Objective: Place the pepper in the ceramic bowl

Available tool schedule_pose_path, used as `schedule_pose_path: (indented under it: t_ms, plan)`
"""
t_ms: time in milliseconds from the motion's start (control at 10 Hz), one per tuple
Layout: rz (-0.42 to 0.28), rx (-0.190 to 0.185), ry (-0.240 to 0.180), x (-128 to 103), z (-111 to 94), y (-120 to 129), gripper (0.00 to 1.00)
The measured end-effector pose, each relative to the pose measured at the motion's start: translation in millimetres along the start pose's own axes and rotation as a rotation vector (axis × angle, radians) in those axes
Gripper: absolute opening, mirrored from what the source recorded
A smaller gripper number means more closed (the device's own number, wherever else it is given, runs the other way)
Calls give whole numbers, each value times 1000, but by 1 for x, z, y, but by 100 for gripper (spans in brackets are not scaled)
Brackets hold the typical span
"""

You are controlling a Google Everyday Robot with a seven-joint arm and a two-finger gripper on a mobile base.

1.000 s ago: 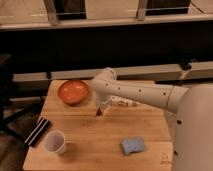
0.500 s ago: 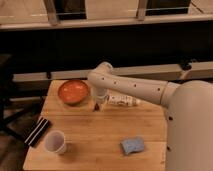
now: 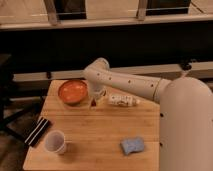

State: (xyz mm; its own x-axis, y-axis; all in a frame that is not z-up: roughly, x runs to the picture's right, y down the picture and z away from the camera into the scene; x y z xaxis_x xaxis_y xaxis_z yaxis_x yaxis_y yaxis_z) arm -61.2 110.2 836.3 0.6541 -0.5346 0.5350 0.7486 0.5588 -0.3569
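Note:
The ceramic bowl (image 3: pixel 73 92) is orange and glossy and sits at the back left of the wooden table (image 3: pixel 100 130). My gripper (image 3: pixel 95 99) hangs just right of the bowl's rim, low over the table. A small pepper (image 3: pixel 93 103) shows at the gripper's tip, held between the fingers. The arm (image 3: pixel 130 82) reaches in from the right and hides most of the gripper.
A white labelled tube (image 3: pixel 123 100) lies just right of the gripper. A white paper cup (image 3: pixel 55 142) stands front left, a black striped object (image 3: pixel 39 131) at the left edge, and a blue sponge (image 3: pixel 132 145) front right.
My gripper has moved left and slightly back toward the bowl, carrying the pepper with it. The other objects have not moved.

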Motion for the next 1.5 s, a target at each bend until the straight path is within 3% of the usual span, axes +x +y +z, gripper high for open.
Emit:
schedule_pose_path:
  t_ms: [800, 1500]
  plan:
    - [-34, 4, 16, 7, 9, -69, 5]
    - [-50, 2, 29, 11, 17, -104, 5]
